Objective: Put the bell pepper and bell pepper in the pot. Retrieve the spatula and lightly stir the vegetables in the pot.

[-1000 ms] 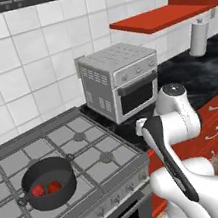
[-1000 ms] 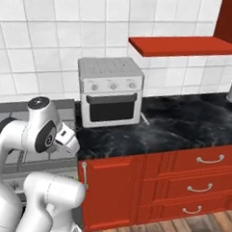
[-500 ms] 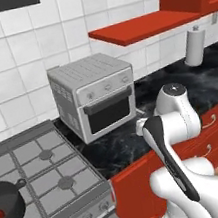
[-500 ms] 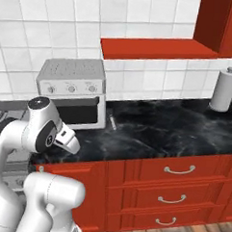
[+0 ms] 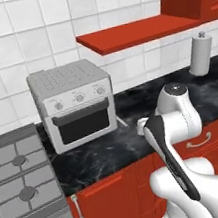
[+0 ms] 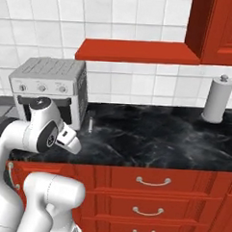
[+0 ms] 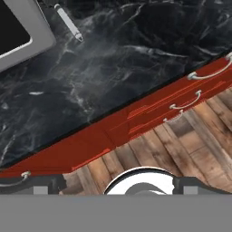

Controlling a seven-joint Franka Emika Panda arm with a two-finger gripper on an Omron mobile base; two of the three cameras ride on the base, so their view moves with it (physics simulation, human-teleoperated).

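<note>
Spatula (image 7: 68, 22) on black counter (image 7: 136, 59) beside toaster oven (image 7: 18, 31) | well ahead of tool | tool state: open

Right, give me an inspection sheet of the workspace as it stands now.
Surface: black marble counter over red drawers.
Job's things: spatula lies flat on the counter beside the toaster oven; also seen from the hand.
Clutter: paper towel roll upright at the counter's far end.
Tool: open.
Cables: nothing seen.
Surroundings: stove, white tiled wall, red shelf, wooden floor.
</note>
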